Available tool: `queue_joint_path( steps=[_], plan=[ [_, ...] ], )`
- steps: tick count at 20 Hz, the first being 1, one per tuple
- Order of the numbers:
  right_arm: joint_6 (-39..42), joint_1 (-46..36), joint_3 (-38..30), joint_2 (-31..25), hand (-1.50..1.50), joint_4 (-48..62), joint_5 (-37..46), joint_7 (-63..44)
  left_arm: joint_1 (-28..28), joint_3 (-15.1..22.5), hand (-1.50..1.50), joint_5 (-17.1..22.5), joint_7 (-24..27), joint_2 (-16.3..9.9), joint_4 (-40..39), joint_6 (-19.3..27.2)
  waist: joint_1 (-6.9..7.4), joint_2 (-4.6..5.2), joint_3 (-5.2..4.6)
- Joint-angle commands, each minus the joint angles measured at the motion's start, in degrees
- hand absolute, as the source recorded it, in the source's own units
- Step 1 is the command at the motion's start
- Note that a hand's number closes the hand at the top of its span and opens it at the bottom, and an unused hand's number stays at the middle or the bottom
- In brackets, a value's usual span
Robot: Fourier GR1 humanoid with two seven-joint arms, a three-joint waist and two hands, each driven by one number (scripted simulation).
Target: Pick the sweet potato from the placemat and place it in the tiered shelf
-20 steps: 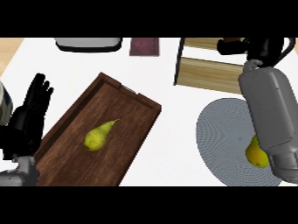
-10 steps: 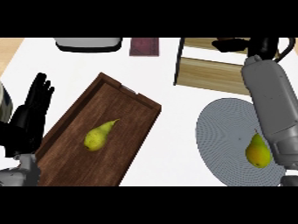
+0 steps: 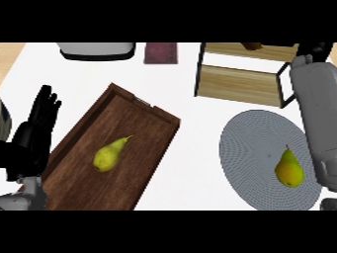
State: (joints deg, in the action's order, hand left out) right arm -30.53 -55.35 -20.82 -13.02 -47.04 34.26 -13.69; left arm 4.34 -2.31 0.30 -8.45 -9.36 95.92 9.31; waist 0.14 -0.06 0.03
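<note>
Now the right robot hand (image 3: 314, 51) is reaching over the wooden tiered shelf (image 3: 245, 74), fingers hidden, so I cannot tell its state. A brown lump (image 3: 253, 46) is lying on the shelf.

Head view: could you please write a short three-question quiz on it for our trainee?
1. True or false: the wooden tray holds two pears.
2. What lies on the grey placemat? A. a pear B. a cup C. a spoon
3. Fill in: the left hand rests open, fingers up, near the view's ____ edge.
Key: 1 false, there is a single tray pear; 2 A; 3 left.
</note>
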Motion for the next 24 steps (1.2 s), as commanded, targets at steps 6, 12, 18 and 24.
queue_joint_path(
  steps=[6, 12, 18, 24],
  plan=[
    [4.9, 9.7, -2.8, -7.3, -1.50, -19.6, -2.6, -14.1, -1.7, -0.9, 0.00, 0.6, -1.7, -0.4, 2.6, -0.6, -1.47, -0.56, -0.05],
    [13.0, 25.0, -5.3, -10.3, -1.50, -39.7, -7.8, -20.1, -1.4, -1.9, 0.00, 0.4, -1.0, 0.3, 0.7, 0.3, -1.92, -0.52, -0.04],
    [22.6, 37.5, -13.7, -13.2, -1.50, -50.7, -20.9, -18.2, -2.1, -0.8, 0.00, 0.0, -2.0, 0.6, 4.0, -0.3, -1.01, -0.24, 0.00],
    [24.7, 41.2, -17.8, -15.2, -1.50, -53.7, -26.1, -17.2, -1.2, -1.5, 0.00, -0.7, -2.4, 0.4, 3.3, -1.2, -0.23, -0.02, -0.02]
  ],
)
